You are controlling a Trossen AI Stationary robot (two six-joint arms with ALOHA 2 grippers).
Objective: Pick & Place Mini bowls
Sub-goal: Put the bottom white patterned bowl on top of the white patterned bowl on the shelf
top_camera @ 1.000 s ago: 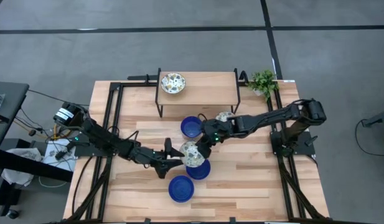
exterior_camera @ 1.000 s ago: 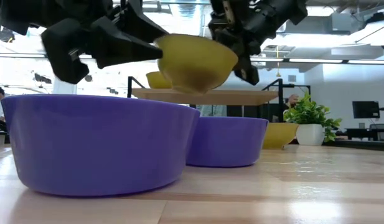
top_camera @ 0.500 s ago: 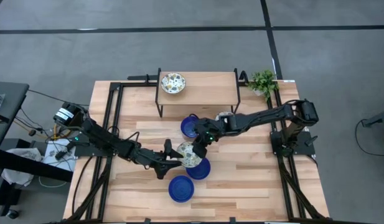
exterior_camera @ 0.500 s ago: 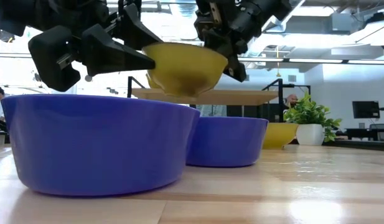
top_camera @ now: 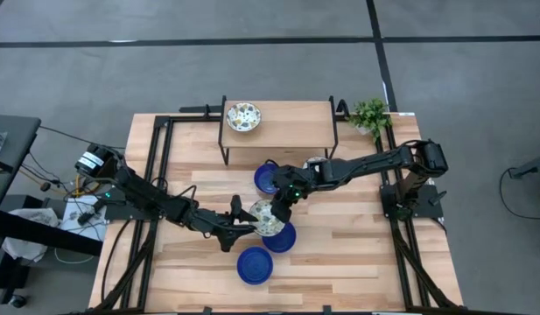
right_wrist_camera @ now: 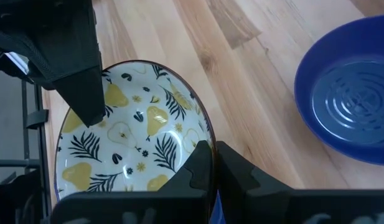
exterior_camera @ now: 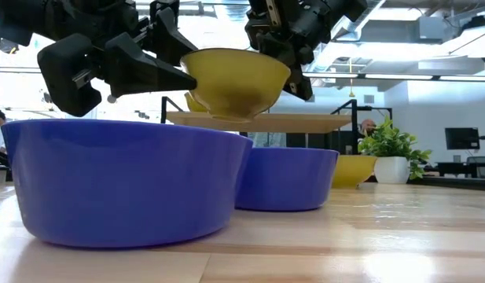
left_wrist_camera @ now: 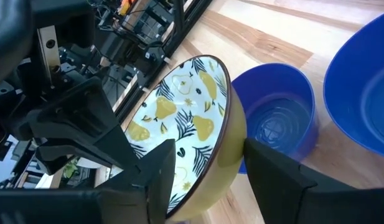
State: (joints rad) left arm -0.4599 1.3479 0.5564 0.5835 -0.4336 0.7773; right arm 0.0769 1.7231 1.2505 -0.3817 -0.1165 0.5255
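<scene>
A cream bowl with a pear-and-leaf pattern inside and a yellow outside hangs level in the air above a blue bowl. My right gripper is shut on its rim. My left gripper is open at the opposite rim, with one finger over the inside and one outside. Two more blue bowls stand on the table. One patterned bowl sits on the raised shelf, and another shows partly behind my right arm. My right gripper pinches the patterned bowl's rim on the side toward the table's right, one finger inside and one outside. It comes slanting down from the right. The bowl is lifted clear and level. My left gripper straddles the far rim; I cannot tell whether it touches.
A wooden shelf on black legs stands at the far middle of the table, with a small potted plant to its right. In the low view the nearest blue bowl fills the foreground. Bare wood lies toward the near right.
My right gripper has carried the patterned bowl a little toward the table's left, closer to my left gripper. The bowl was tilted and is now level. My left gripper's fingers now stand around its rim.
</scene>
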